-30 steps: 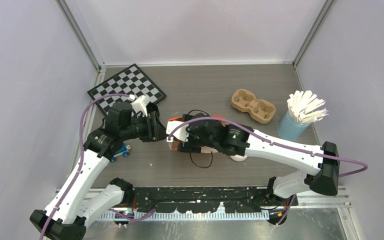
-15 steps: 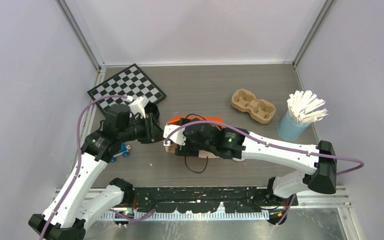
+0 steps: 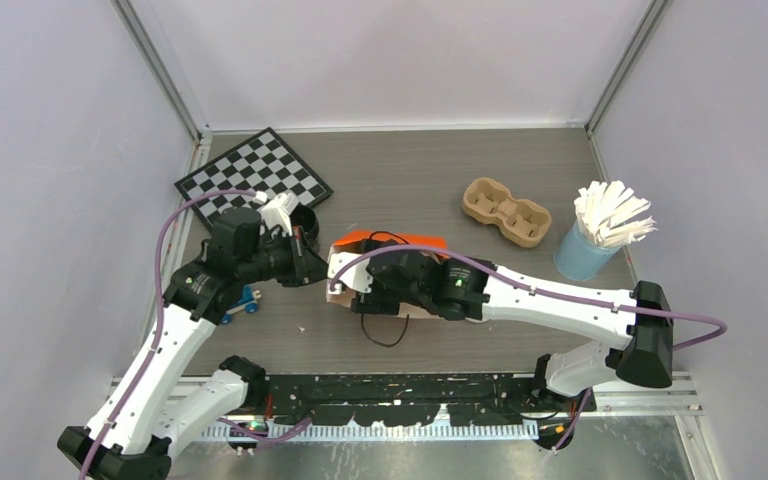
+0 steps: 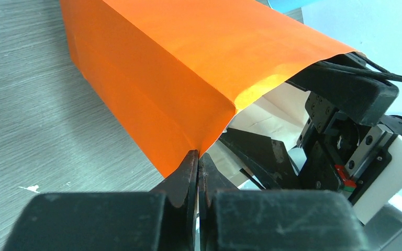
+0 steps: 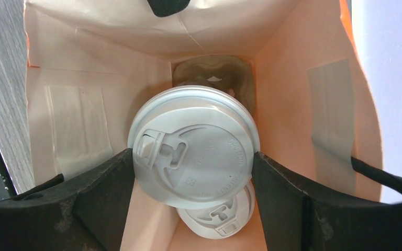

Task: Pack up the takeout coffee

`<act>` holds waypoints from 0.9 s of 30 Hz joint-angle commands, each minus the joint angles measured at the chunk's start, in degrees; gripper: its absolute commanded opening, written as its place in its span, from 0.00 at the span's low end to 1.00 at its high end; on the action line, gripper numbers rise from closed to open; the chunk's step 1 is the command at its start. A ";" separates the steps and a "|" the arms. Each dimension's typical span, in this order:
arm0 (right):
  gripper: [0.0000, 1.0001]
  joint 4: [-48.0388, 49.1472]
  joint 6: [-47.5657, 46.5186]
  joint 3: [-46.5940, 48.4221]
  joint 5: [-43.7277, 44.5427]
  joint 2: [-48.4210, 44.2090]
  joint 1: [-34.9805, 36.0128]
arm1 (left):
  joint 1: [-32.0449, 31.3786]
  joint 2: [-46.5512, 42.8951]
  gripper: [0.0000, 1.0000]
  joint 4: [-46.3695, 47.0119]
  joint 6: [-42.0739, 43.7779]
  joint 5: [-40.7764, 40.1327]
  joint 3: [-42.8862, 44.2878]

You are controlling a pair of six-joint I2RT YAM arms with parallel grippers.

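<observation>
The orange bag (image 3: pixel 392 238) stands upright mid-table, mouth up. My left gripper (image 4: pixel 198 157) is shut, pinching the edge of the orange bag (image 4: pixel 188 63) at its mouth. My right gripper (image 5: pixel 193 167) reaches inside the bag, and its two fingers press the sides of the takeout coffee (image 5: pixel 193 146), whose round white sip lid faces the camera. A second white sip lid (image 5: pixel 220 222) lies just beneath it. A brown cardboard carrier (image 5: pixel 214 73) sits at the bag's bottom.
A chessboard (image 3: pixel 255 178) lies at the back left, with a black cup (image 3: pixel 303 218) beside the left wrist. A brown cup carrier (image 3: pixel 506 211) and a blue cup of white sticks (image 3: pixel 590 245) stand at the right. A small blue toy (image 3: pixel 245 300) lies near the left arm.
My left gripper has closed on the bag's edge. My right arm has moved only slightly with the cup.
</observation>
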 commanded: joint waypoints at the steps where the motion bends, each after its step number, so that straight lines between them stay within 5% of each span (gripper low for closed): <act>1: 0.70 2.78 0.85 -0.36 1.92 -2.08 0.39 | 0.17 -0.24 0.00 1.84 1.91 1.67 0.38; 11: 0.71 3.26 -1.85 -0.99 1.72 -2.78 0.42 | 0.17 -1.29 0.01 1.53 2.27 2.42 0.00; 16: 0.71 3.60 -2.27 -0.96 1.34 -2.95 0.40 | 0.17 -2.68 0.27 0.96 0.49 0.79 -0.79; 27: 0.70 2.62 -3.50 -2.02 3.38 -2.73 0.38 | 0.17 -2.66 0.44 2.24 -0.46 -0.76 -2.73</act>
